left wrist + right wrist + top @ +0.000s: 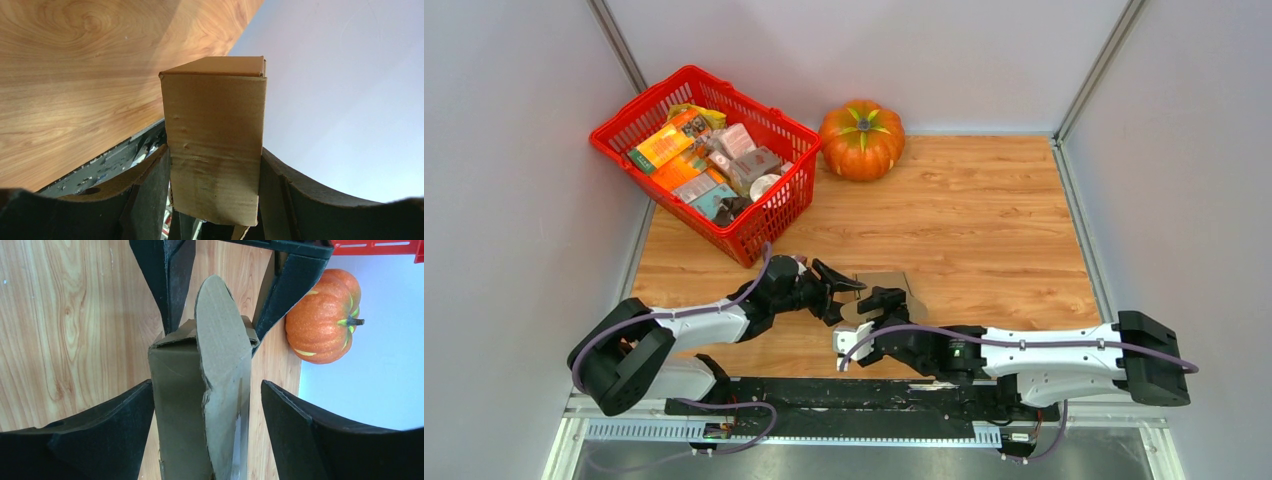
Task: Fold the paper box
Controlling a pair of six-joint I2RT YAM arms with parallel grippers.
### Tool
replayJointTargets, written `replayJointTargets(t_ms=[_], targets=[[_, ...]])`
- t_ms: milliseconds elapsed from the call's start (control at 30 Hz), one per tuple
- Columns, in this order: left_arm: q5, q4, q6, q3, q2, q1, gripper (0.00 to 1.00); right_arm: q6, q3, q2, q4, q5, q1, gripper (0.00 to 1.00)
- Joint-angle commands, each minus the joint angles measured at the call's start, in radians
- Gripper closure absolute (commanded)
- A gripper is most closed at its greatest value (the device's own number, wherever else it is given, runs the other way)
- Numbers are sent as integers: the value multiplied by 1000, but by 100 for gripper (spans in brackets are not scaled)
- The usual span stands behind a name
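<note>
The paper box (887, 286) is a small brown cardboard box, partly folded, held just above the table near its front middle. My left gripper (848, 292) is shut on one end of it. In the left wrist view the box (215, 135) is pinched between both fingers of the left gripper (215, 200). My right gripper (865, 318) is open and straddles the other end. In the right wrist view the box (180, 405) with a rounded flap (225, 350) stands between the spread fingers of the right gripper (205, 435). One finger is near or on its side and the other is clear of it.
A red basket (774, 218) full of colourful packages stands at the back left. An orange pumpkin (861, 140) sits at the back middle and shows in the right wrist view (322, 322). Grey walls enclose the wooden table (984, 230).
</note>
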Motion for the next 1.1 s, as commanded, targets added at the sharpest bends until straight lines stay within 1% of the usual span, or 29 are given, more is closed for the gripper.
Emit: replayJointTargets(t_ms=[0,167,200,333,433,467,500,533,600,733,800,867,900,967,1000,1067], targets=[[19,3,4,13,-37,4,60,33,50,19,17,-14,-6,20],[19,-3,9,13,-45,4,59,47,59,33,14,-14,-12,33],[19,-3,12,13,-46,4,59,51,64,33,6,-18,-14,39],[19,-5,29,10,-62,4,54,64,64,18,10,-28,-20,41],[4,-11,59,5,-88,4,43,73,62,-5,6,-44,-26,41],[-2,-12,73,5,-97,4,34,79,62,-13,1,-52,-26,41],[-8,-21,100,4,-121,4,30,84,64,-16,-5,-61,-29,42],[-28,-34,116,5,-137,2,28,88,66,-18,-11,-67,-31,42],[-68,-83,180,8,-195,4,27,102,67,-13,-22,-83,-34,44],[-122,-253,288,11,-302,4,26,120,72,2,-54,-123,-35,46],[-158,-285,340,-10,-369,4,25,131,85,11,-83,-164,-40,47],[-178,-372,380,-24,-419,4,25,146,101,31,-103,-181,-46,50],[-201,-399,419,-30,-472,4,25,153,111,34,-121,-193,-49,51],[-227,-469,444,-53,-523,5,24,173,110,36,-125,-209,-55,54],[-244,-482,453,-61,-570,5,24,176,107,35,-123,-225,-55,54],[-254,-488,454,-85,-604,5,23,185,108,42,-115,-230,-57,54]])
